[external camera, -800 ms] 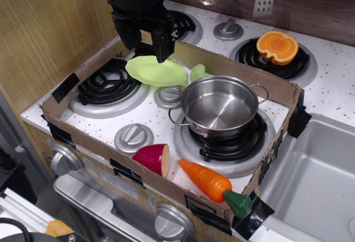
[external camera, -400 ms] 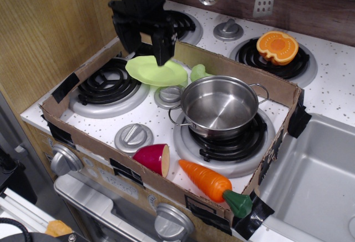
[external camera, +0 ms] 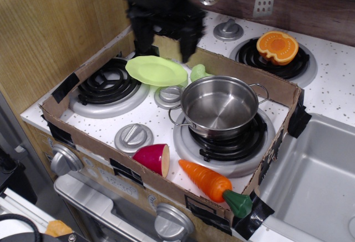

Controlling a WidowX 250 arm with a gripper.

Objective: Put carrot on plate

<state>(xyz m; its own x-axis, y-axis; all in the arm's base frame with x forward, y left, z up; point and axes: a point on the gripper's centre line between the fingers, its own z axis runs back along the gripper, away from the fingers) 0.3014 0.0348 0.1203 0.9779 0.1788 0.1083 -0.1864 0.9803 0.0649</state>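
The orange toy carrot (external camera: 206, 181) with its dark green top lies at the front right corner inside the cardboard wall, its tip pointing left. The lime-green plate (external camera: 156, 70) sits tilted at the back, between the left burner and the steel pot. My black gripper (external camera: 165, 41) is blurred with motion, above the back cardboard wall just behind and right of the plate, far from the carrot. Its two fingers (external camera: 186, 42) hang apart and hold nothing.
A steel pot (external camera: 219, 106) with two handles stands on the front right burner. A red-skinned fruit half (external camera: 153, 159) lies left of the carrot. An orange pumpkin half (external camera: 277, 47) sits on the back right burner. A cardboard wall (external camera: 233, 67) rings the stove; a sink (external camera: 313, 186) is right.
My gripper has swung to the right and turned, from over the plate's left side to behind its right side. The carrot, plate and pot have not moved.
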